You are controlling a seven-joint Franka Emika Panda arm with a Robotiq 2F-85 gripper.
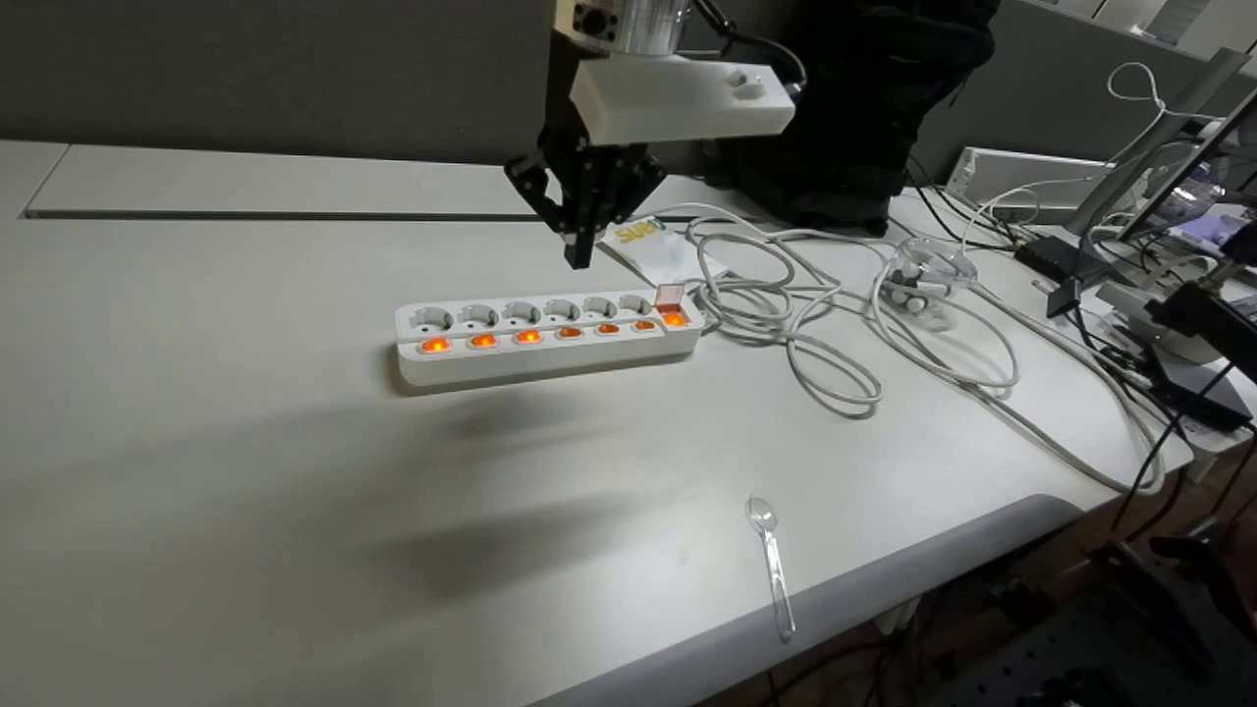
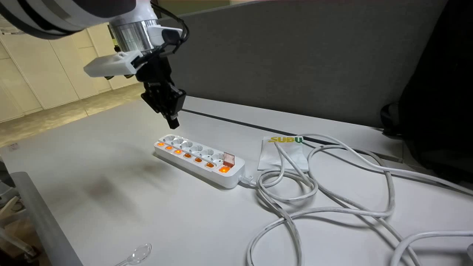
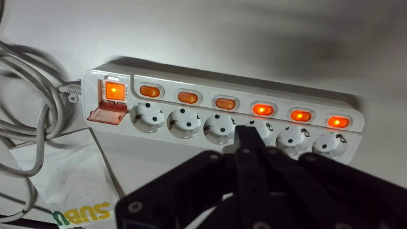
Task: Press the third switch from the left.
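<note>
A long white power strip (image 1: 550, 365) lies on the table and shows in all views. The third switch from its cordless end (image 1: 528, 337) glows orange; it is also lit in an exterior view (image 2: 178, 151) and in the wrist view (image 3: 263, 109). The two switches nearer the cordless end glow too, and the other small ones are dark orange. My gripper (image 1: 579, 253) is shut with nothing visible between its fingers, pointing down above the strip without touching it. In the wrist view the fingertips (image 3: 249, 131) cover part of the socket by the third switch.
A lit square main switch (image 3: 115, 91) with an open clear-red cover sits at the cord end. A coiled grey-white cord (image 2: 288, 192) and a paper packet (image 2: 282, 157) lie beyond it. A clear spoon (image 1: 772, 565) lies near the front edge. A black backpack (image 1: 845, 108) stands behind.
</note>
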